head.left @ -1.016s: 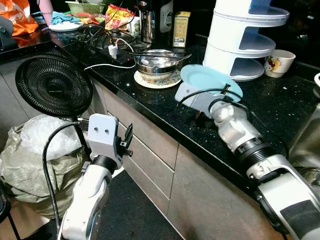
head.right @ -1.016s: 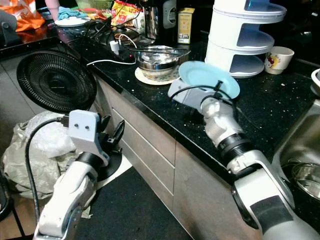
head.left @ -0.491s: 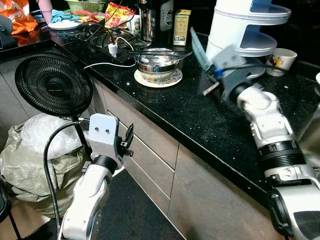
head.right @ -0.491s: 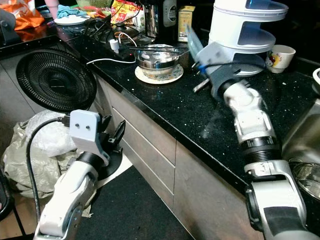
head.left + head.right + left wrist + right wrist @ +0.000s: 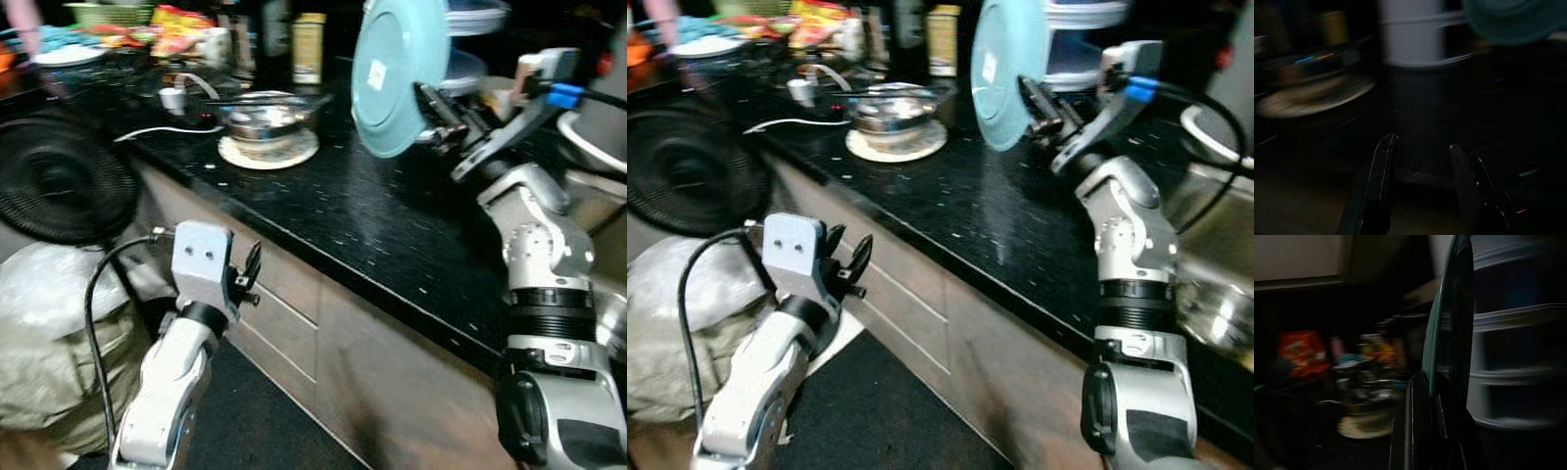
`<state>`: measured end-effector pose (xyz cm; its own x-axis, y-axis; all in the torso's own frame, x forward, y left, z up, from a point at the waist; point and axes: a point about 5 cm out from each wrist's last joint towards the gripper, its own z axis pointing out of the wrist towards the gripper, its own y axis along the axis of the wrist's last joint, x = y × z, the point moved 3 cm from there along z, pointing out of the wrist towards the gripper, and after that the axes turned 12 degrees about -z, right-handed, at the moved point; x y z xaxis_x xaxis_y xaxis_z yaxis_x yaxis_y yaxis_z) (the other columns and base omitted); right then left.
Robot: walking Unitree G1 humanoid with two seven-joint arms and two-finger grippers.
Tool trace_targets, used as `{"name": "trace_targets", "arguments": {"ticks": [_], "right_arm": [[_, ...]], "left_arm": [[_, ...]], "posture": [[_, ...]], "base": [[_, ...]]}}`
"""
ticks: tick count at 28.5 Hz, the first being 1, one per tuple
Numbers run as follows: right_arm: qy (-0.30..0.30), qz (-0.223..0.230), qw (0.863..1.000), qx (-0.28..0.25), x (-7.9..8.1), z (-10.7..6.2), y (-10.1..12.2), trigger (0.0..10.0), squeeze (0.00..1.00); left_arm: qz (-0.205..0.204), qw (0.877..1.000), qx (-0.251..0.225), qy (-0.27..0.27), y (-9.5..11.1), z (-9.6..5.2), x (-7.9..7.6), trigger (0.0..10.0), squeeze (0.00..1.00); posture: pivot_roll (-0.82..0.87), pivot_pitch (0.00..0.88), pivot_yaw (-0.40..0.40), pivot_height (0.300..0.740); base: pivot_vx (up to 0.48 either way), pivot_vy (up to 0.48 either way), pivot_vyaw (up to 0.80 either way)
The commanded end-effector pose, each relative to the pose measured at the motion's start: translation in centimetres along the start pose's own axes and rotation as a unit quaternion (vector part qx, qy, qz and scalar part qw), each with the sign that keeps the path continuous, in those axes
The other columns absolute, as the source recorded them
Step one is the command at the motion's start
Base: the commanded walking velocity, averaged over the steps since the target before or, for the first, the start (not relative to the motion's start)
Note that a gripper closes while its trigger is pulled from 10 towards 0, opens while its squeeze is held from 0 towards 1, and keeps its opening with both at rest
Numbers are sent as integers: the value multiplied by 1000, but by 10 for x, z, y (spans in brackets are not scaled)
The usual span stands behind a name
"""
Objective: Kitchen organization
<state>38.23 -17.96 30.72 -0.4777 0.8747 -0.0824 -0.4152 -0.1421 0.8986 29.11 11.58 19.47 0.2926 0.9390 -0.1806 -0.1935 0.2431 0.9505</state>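
Note:
My right gripper (image 5: 438,110) is raised above the black counter (image 5: 372,225) and shut on the rim of a light blue plate (image 5: 397,73), which stands on edge, tilted. In the right wrist view the plate's rim (image 5: 1442,318) runs between the black fingers (image 5: 1413,426), with the white tiered rack (image 5: 1518,357) just behind it. That rack (image 5: 1078,34) stands at the back of the counter. My left arm hangs low before the drawers, its gripper (image 5: 250,279) open with nothing between the fingers (image 5: 1376,181).
A steel bowl on a patterned plate (image 5: 266,122) sits mid-counter, with cables, a yellow box (image 5: 309,47) and food packets behind. A black fan (image 5: 59,176) and a bagged bundle (image 5: 49,323) stand on the floor at left. A sink (image 5: 1215,294) lies at right.
My right arm has lifted the plate higher and swung it toward the white rack, turning it more upright. The camera has shifted and the picture is blurred. The left arm hangs as before.

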Motion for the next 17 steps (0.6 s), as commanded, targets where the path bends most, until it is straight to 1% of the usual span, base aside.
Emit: {"name": "trace_targets", "arguments": {"ticks": [1, 3, 4, 6, 7, 8, 9, 11, 12, 13, 15, 16, 17], "right_arm": [[-9, 1, 1000, -2, -3, -2, 4, 10000, 0], [-19, -2, 1000, 4, -5, -3, 3, 10000, 0], [-35, -20, 999, 17, -9, -2, 1, 10000, 0], [-35, -20, 999, 17, -9, -2, 1, 10000, 0], [-53, -43, 997, 37, -13, 0, -3, 10000, 0], [-53, -43, 997, 37, -13, 0, -3, 10000, 0], [-62, -55, 995, 48, -15, 1, -5, 10000, 0], [-86, -113, 985, 94, -22, 2, -14, 10000, 0], [-90, -149, 978, 119, -23, 3, -19, 10000, 0], [-90, -149, 978, 119, -23, 3, -19, 10000, 0], [-91, -177, 970, 139, -23, 4, -23, 10000, 0], [-90, -179, 969, 142, -22, 5, -23, 10000, 0], [-87, -213, 960, 160, -20, 7, -27, 10000, 0]], "left_arm": [[-11, 1000, -13, -21, 5, 1, -7, 10000, 0], [-15, 999, -16, -27, 6, 2, -9, 10000, 0], [-12, 999, -16, -29, 6, 2, -11, 10000, 0], [-12, 999, -16, -29, 6, 2, -11, 10000, 0], [-5, 999, -16, -36, 6, 2, -15, 10000, 0], [-5, 999, -16, -36, 6, 2, -15, 10000, 0], [-2, 999, -15, -39, 6, 1, -16, 10000, 0], [1, 999, -15, -41, 6, 1, -17, 10000, 0], [1, 999, -15, -40, 6, 1, -17, 10000, 0], [1, 999, -15, -40, 6, 1, -17, 10000, 0], [1, 999, -15, -40, 6, 1, -17, 10000, 0], [1, 999, -15, -39, 6, 1, -17, 10000, 0], [3, 999, -15, -39, 6, 1, -17, 10000, 0]], "posture": [[50, 0, 16, 740], [50, 0, 16, 740], [50, 0, 15, 740], [50, 0, 15, 740], [53, 0, 14, 740], [53, 0, 14, 740], [53, 0, 14, 740], [56, 0, 12, 740], [57, 0, 10, 740], [57, 0, 10, 740], [58, 0, 10, 740], [58, 0, 10, 740], [60, 0, 8, 740]], "base": [[0, 0, -775], [0, 0, -775], [0, 0, -775], [0, 0, -775], [0, 0, -775], [0, 0, -775], [0, 0, -775], [0, 0, -775], [0, 0, -775], [0, 0, -775], [0, 0, -775], [0, 0, -775], [0, 0, -775]]}}
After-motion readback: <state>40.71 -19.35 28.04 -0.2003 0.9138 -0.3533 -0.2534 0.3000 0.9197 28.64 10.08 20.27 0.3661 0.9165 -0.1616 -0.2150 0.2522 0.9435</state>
